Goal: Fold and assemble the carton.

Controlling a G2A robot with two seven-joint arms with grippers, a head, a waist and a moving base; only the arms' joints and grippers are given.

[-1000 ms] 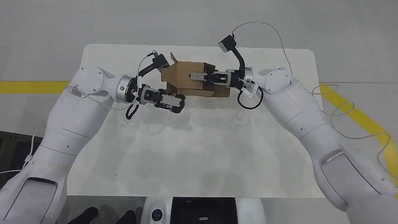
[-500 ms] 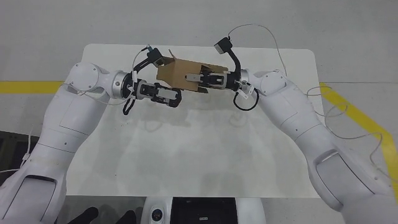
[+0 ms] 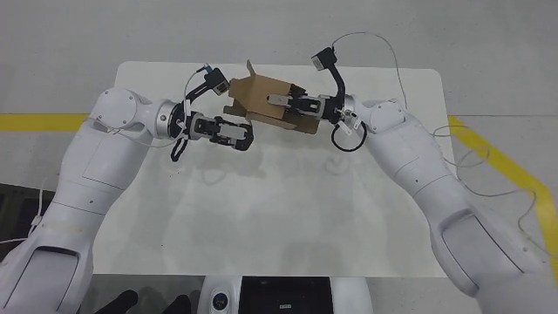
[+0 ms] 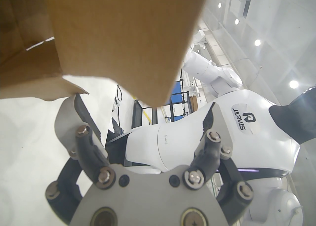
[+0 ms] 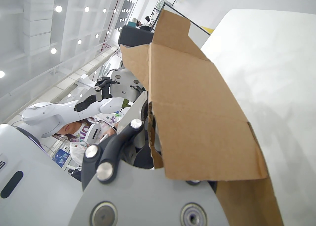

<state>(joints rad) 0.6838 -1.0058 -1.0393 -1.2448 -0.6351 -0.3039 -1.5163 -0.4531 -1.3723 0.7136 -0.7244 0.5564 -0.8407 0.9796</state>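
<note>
Gripping one wall of the brown carton (image 3: 259,96), the right jaws are closed on the cardboard. One finger (image 5: 137,113) presses against the panel and the other is hidden behind it. In the top view the carton lies toward 12 o'clock over the white tabletop (image 3: 349,209). It is partly opened and tilted, with a flap (image 3: 251,71) sticking up at its 11 o'clock corner; whether it touches the tabletop cannot be told. The left jaws stand wide open at the carton's 7 o'clock, with nothing between them. In the left wrist view a loose panel (image 4: 123,27) of the carton hangs ahead of the two fingers. The tip of one finger (image 4: 71,113) lies just beside a torn cardboard corner, while the other finger (image 4: 212,123) stands apart from the cardboard.
</note>
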